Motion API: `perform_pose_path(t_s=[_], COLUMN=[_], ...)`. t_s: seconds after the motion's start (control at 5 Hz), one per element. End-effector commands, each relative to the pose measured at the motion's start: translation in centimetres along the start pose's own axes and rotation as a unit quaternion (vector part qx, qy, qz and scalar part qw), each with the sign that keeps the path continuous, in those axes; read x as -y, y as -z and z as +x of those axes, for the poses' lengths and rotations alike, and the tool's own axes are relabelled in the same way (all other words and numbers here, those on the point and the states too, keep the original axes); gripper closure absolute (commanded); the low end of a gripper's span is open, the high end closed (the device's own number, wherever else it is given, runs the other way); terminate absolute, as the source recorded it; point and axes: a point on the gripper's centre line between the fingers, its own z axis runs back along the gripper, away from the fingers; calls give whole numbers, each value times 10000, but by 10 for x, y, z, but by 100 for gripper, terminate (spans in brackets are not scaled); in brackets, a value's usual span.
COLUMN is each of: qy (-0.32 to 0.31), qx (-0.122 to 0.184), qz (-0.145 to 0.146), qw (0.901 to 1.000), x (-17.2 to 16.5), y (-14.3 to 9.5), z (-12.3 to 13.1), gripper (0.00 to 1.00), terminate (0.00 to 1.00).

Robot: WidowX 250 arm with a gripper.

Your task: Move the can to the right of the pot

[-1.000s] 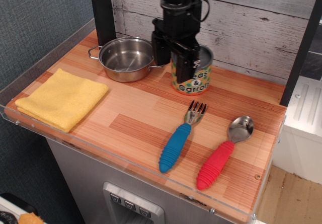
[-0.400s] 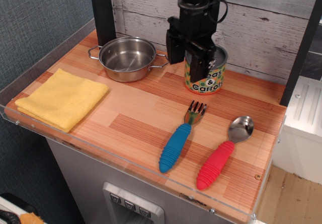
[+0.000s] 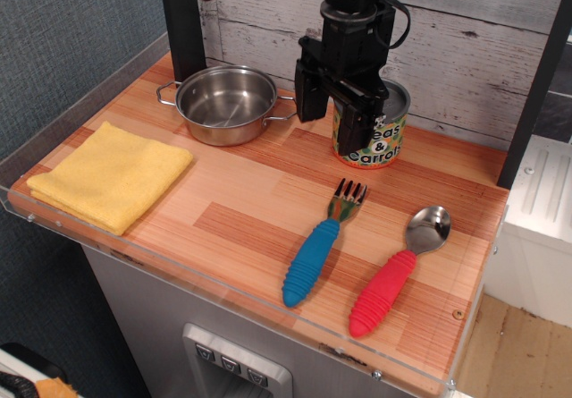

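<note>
The can (image 3: 382,139), with a grey metal top and a yellow-orange "Peas & Carrots" label, stands upright on the wooden tabletop near the back wall, to the right of the pot. The shiny steel pot (image 3: 225,103) with two loop handles sits at the back left, a short gap from the can. My black gripper (image 3: 333,128) comes down from above, its fingers (image 3: 357,125) straddling the can's left part and still open. The front finger hides part of the label.
A folded yellow cloth (image 3: 112,174) lies at the front left. A blue-handled fork (image 3: 317,250) and a red-handled spoon (image 3: 393,273) lie in front of the can. A black post (image 3: 183,22) stands behind the pot. A clear lip (image 3: 223,282) edges the table.
My gripper has slid the can to the right, away from the pot's handle. The pot, cloth, fork and spoon have not moved.
</note>
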Motion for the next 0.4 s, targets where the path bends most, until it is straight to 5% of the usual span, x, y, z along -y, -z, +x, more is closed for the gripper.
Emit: perform_pose_path(t_s=[0.0,0.2], qy=[-1065,-1760], qx=[156,22], qz=[-192,-128], qw=[9940,9843], x=[-17,-19], y=[-45,-56], z=[-45,-76], gripper=[0,0], terminate=[0,0])
